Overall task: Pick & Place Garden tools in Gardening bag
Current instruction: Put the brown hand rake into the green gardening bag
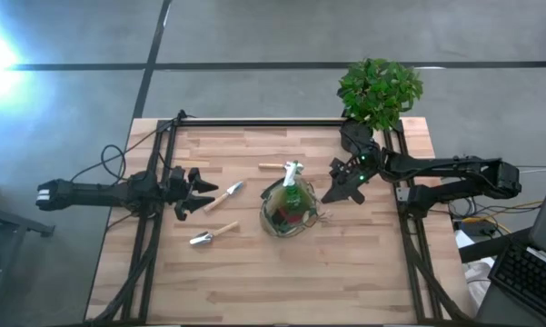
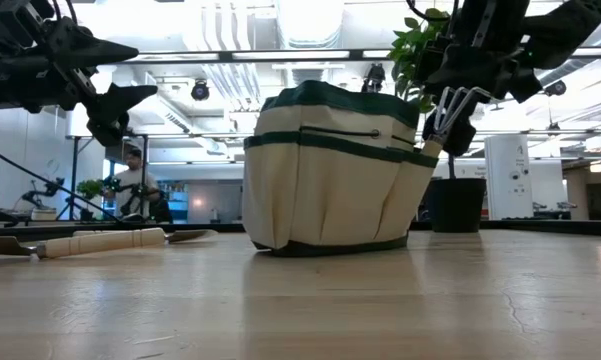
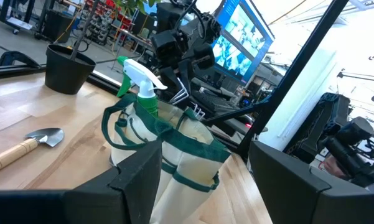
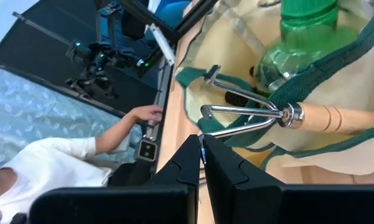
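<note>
My right end effector (image 1: 348, 188), fingers together on the hand rake's tines, sat at 3 o'clock of the gardening bag (image 1: 289, 211); left end effector (image 1: 193, 193) apart, trowel (image 1: 222, 197) likely next.

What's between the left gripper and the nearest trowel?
Nothing visible. The left gripper hangs open, with the trowel lying on bare table just beyond its fingertips. The bag sits farther on, past the trowel.
</note>
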Available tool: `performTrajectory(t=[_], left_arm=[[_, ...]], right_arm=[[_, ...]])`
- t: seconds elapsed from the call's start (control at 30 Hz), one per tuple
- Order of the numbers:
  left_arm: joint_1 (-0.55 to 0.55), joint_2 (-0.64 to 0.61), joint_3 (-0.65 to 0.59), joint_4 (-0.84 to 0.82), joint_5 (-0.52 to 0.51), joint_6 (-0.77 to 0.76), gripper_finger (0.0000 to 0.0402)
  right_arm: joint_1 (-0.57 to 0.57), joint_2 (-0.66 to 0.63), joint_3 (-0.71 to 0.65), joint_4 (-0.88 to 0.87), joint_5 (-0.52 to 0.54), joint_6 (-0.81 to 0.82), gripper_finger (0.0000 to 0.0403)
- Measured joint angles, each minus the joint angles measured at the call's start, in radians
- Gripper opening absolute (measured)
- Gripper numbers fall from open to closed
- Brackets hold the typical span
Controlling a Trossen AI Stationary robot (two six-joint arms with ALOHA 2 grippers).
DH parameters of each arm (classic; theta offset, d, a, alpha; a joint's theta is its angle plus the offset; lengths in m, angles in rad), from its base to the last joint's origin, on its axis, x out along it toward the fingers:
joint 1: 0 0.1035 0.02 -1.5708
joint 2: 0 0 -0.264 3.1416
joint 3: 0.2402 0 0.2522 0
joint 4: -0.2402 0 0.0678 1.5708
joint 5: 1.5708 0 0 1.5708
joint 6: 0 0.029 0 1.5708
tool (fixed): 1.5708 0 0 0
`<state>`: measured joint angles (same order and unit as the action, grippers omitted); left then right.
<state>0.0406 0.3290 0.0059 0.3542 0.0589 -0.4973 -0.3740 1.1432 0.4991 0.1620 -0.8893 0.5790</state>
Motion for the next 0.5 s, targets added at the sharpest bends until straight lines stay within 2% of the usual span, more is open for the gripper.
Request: performTrajectory(t=[0.13, 0.33, 0.5], left_arm=[[0.0, 0.0, 0.0, 0.0, 0.0, 0.0, 0.0245], [0.0, 0.0, 0.0, 0.0, 0.0, 0.0, 0.0245], [0.0, 0.0, 0.0, 0.0, 0.0, 0.0, 0.0245]], right_arm=[[0.0, 0.041, -0.003, 0.003, 0.023, -0.004, 0.0008], [0.001, 0.181, 0.002, 0.033, 0.019, -0.01, 0.0009], [-0.001, 0.258, 0.036, 0.058, -0.047, -0.021, 0.0009]])
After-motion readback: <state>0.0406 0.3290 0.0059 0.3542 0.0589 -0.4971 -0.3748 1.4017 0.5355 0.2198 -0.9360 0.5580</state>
